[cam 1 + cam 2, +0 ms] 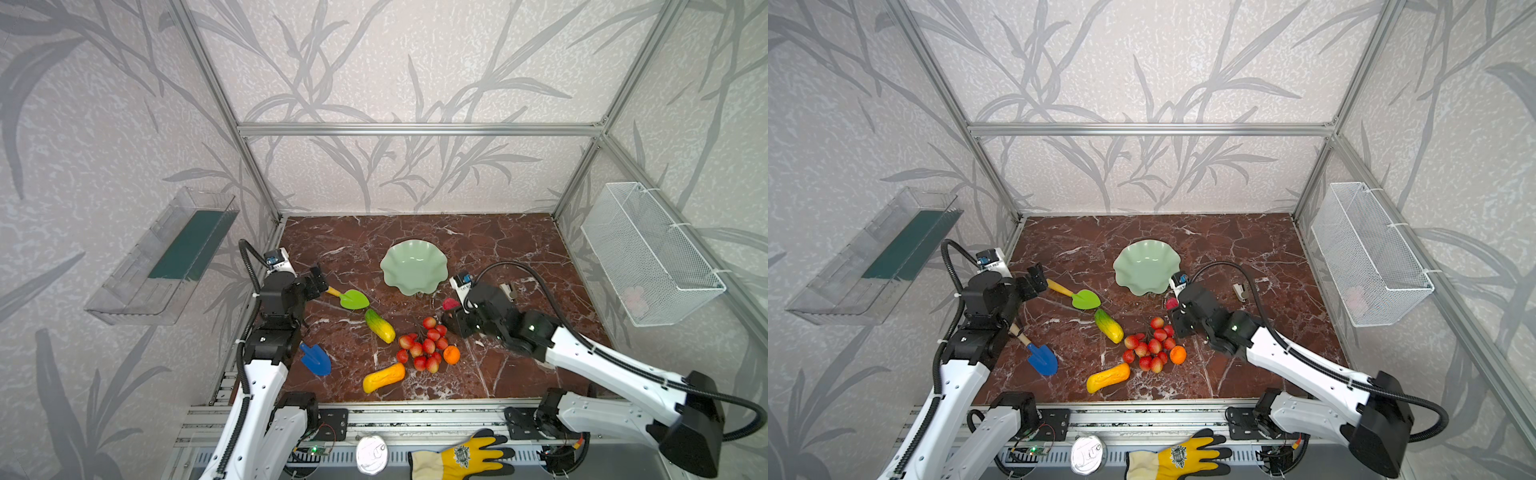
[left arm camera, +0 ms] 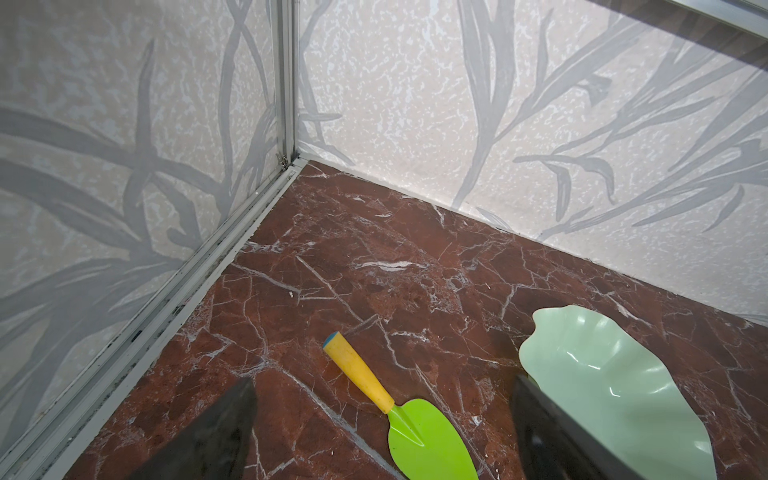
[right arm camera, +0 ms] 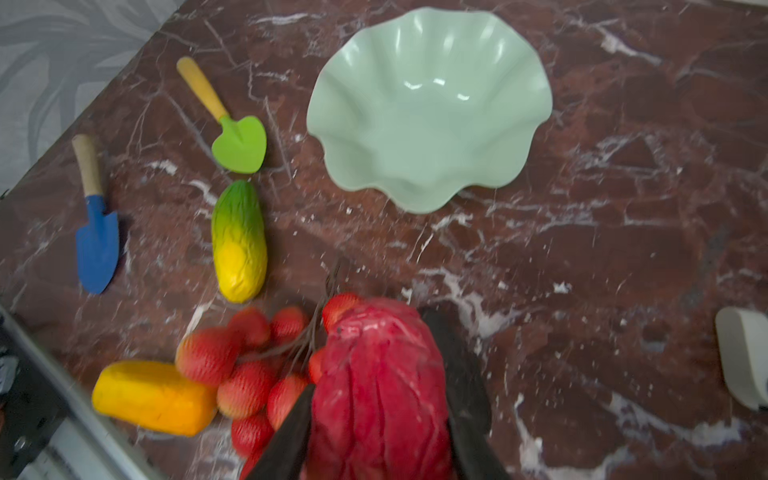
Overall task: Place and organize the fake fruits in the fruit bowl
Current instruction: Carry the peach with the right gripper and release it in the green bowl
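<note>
The right gripper (image 3: 376,415) is clamping a wrinkled dark-red plastic strawberry (image 3: 374,353) between the bunch of red berries (image 1: 424,347) and the pale mint-green scalloped fruit bowl (image 1: 413,266). The left gripper (image 2: 382,382) is hovering, jaws wide apart, over the green toy shovel (image 2: 428,444) lying on the brown marble tabletop (image 1: 498,249).

Strawberry (image 3: 378,386) gripped; berries (image 1: 424,347), orange (image 1: 451,354), two oblong fruits (image 1: 380,326) lie near mint bowl (image 1: 413,266)
</note>
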Available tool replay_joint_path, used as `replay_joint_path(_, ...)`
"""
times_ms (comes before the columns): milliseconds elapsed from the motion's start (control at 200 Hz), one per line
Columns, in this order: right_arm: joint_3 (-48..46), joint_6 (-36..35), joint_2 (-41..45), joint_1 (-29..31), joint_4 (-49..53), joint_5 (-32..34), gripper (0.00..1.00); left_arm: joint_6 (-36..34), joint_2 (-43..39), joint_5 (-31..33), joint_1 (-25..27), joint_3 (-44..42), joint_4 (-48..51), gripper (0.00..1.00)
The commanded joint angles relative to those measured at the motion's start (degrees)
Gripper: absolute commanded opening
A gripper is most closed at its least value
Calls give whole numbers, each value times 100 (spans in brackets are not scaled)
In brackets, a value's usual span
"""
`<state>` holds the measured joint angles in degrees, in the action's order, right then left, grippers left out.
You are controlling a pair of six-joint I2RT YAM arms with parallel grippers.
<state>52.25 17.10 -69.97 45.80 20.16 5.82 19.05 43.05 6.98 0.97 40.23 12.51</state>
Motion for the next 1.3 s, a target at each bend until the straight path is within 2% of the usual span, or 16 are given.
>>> replay_joint_path(0, 800, -782, -951, -266, -538, -523, 31, -57, -152, 235, -27, -8, 104, 95)
replay_joint_path(285, 2598, -1137, -3486, -594, -628, -820, 31, -129, -263, 471, -40, 3, 182, 95)
replay_joint_path(650, 4129, -1273, -5279, -748, -233, -886, 32, -118, -297, 427, -56, -11, 170, 95)
replay_joint_path(910, 4349, -1096, -5687, -757, -231, -907, 42, -125, -193, 394, -62, 72, 303, 95)
replay_joint_path(1035, 4447, -1074, -5791, -766, -161, -915, 52, -129, -146, 362, -62, 116, 372, 95)
replay_joint_path(1170, 4439, -1061, -5605, -826, -172, -1061, 64, -136, -110, 283, -54, 140, 422, 94)
replay_joint_path(1295, 4262, -1061, -5018, -930, -273, -1072, 73, -203, 20, 31, -11, 369, 803, 93)
